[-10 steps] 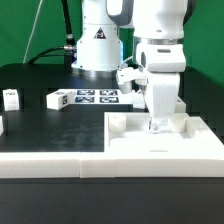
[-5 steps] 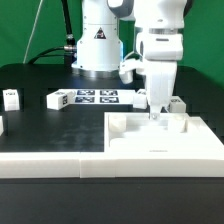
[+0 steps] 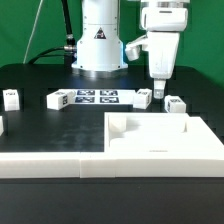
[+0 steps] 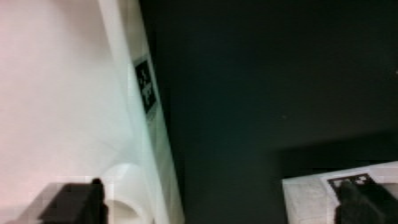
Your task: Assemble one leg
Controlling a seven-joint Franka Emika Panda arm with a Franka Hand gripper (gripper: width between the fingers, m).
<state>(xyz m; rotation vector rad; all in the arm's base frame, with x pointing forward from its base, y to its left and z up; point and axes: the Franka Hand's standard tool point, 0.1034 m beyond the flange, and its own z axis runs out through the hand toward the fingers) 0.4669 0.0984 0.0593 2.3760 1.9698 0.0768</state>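
Observation:
A small white leg (image 3: 175,104) with a black-and-white tag lies on the black table just behind the large white panel (image 3: 160,138). My gripper (image 3: 158,95) hangs above the table just to the exterior view's left of this leg, clear of the panel. In the wrist view the gripper (image 4: 214,202) is open with the panel's edge and dark table between the fingers. One fingertip (image 4: 71,203) is over the panel's edge (image 4: 71,90) and the other is over a tagged white piece (image 4: 329,188). A second leg (image 3: 11,97) lies far to the exterior view's left.
The marker board (image 3: 95,98) lies behind the middle of the table, in front of the robot base (image 3: 98,45). Another white part (image 3: 2,124) shows at the left edge. The panel has a round socket at its back left.
My gripper has risen from the panel's back edge and now hangs higher, empty. The leg beside it is still in view.

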